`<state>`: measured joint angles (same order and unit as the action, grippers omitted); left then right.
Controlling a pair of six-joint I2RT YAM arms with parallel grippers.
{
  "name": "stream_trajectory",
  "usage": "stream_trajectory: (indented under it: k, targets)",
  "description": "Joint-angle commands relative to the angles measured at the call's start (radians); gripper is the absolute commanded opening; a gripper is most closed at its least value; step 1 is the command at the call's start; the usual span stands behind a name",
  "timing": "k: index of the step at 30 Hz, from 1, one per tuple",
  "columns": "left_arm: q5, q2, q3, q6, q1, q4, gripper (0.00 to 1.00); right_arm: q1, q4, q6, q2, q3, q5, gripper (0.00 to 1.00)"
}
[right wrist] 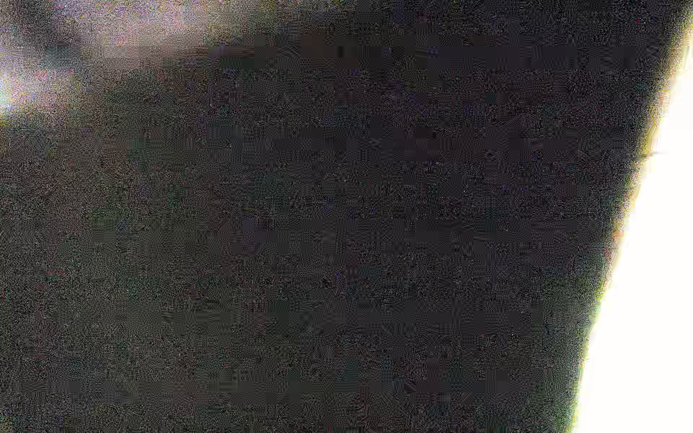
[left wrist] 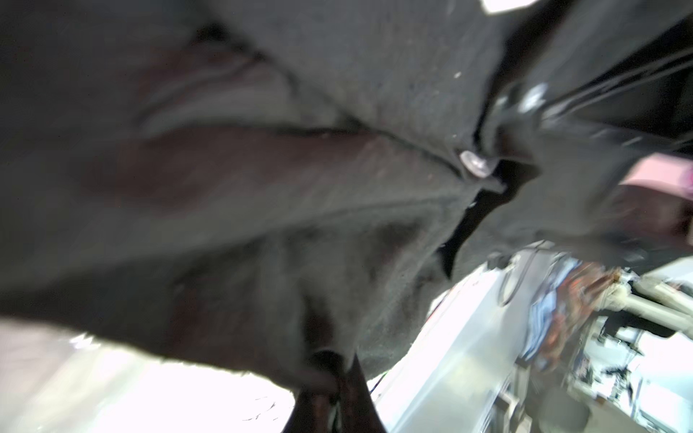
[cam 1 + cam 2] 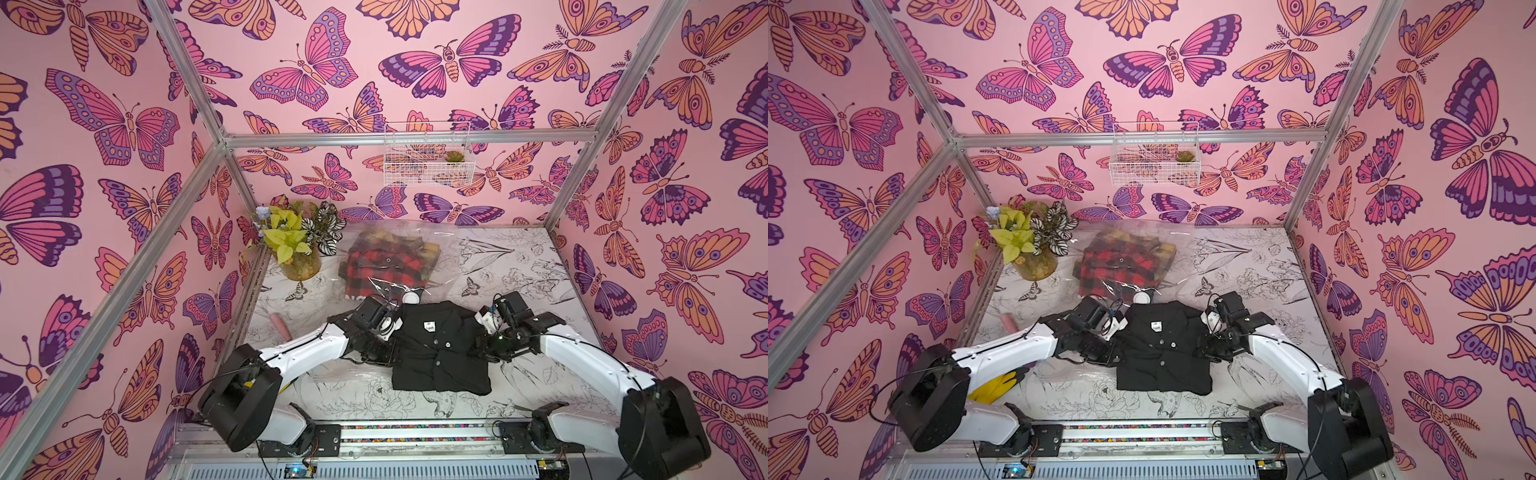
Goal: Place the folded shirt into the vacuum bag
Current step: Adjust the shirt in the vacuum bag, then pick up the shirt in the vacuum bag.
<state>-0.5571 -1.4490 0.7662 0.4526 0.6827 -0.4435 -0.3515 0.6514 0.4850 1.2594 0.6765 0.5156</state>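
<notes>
The folded shirt is black with buttons and lies mid-table in both top views. Its collar end reaches the white valve disc of the vacuum bag. The clear bag lies behind it and holds a red plaid shirt. My left gripper is at the shirt's left edge, and the left wrist view shows it shut on a fold of the black fabric. My right gripper presses into the shirt's right edge. Dark cloth fills the right wrist view and hides the jaws.
A potted plant stands at the back left beside the bag. A pink stick lies left of my left arm. A yellow glove shows under that arm. A wire basket hangs on the back wall.
</notes>
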Motion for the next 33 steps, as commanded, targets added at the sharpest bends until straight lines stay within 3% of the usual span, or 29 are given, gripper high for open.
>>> stream_trajectory:
  k: [1,3,7,14,21,26,29,30,33]
  targets:
    - [0.048,-0.011,-0.01,-0.015,0.008,-0.066,0.21,-0.015,0.018,-0.006,0.064,-0.024,-0.086,0.38]
    - [0.111,0.014,0.024,-0.021,-0.01,-0.116,0.29,-0.014,0.013,-0.008,0.058,-0.016,-0.11,0.55]
    - [0.162,0.087,0.103,-0.021,-0.023,-0.199,0.41,-0.012,0.059,0.024,-0.055,-0.003,-0.117,0.7]
    - [0.229,0.115,0.225,0.026,0.05,-0.233,0.42,0.025,0.153,0.092,-0.246,-0.028,-0.139,0.79]
    - [0.142,-0.048,0.241,0.109,0.181,0.029,0.31,0.006,0.044,0.159,-0.266,-0.133,-0.121,0.8]
    - [0.114,-0.184,0.255,0.128,0.214,0.14,0.23,-0.019,-0.093,0.188,-0.195,-0.181,-0.108,0.69]
    - [0.112,-0.248,0.264,0.126,0.215,0.167,0.21,-0.034,-0.139,0.205,-0.199,-0.166,-0.121,0.46]
    - [0.117,-0.263,0.27,0.122,0.216,0.17,0.2,-0.041,-0.101,0.187,-0.198,-0.131,-0.16,0.33]
    - [0.135,-0.305,0.295,0.11,0.215,0.196,0.19,-0.068,0.075,0.103,-0.167,0.0,-0.34,0.1]
